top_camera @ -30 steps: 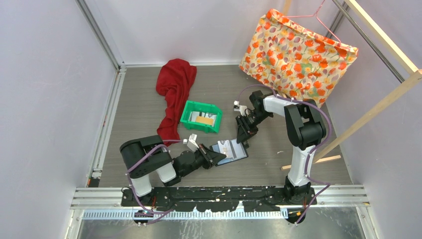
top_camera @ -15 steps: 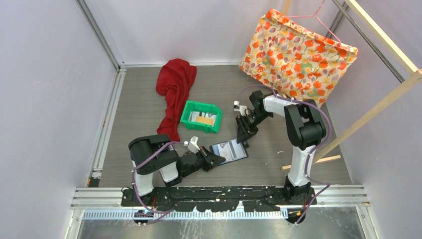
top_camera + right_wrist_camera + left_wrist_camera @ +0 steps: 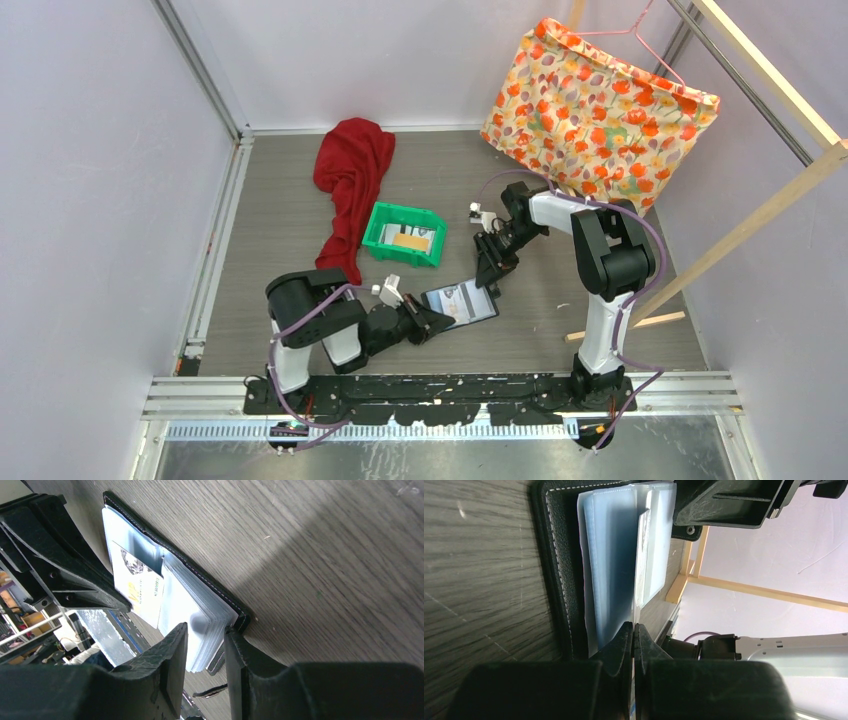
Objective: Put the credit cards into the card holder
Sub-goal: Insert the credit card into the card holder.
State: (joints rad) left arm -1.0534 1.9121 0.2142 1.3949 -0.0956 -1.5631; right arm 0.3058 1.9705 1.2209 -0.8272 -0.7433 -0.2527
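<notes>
The card holder [image 3: 478, 308] lies open on the table between the arms, black cover [image 3: 551, 555] down and pale glossy pockets [image 3: 200, 600] up. A white printed card [image 3: 137, 587] lies on the pockets. My left gripper [image 3: 633, 626] is shut on that card's near edge, low at the holder's near-left side [image 3: 440, 322]. My right gripper [image 3: 206, 629] is closed over the holder's far-right edge [image 3: 488, 280], with the pocket stack and cover between its fingers. More credit cards, an orange one [image 3: 408, 241] and a pale one [image 3: 423, 235], sit in the green bin [image 3: 382, 222].
A red cloth [image 3: 352, 180] lies behind and left of the bin. A floral fabric bag [image 3: 595, 100] hangs at the back right from a wooden frame [image 3: 770, 210]. A wooden stick [image 3: 640, 322] lies by the right arm's base.
My left arm's elbow has swung to the right, and its gripper has shifted slightly with the card. The right arm has not moved.
</notes>
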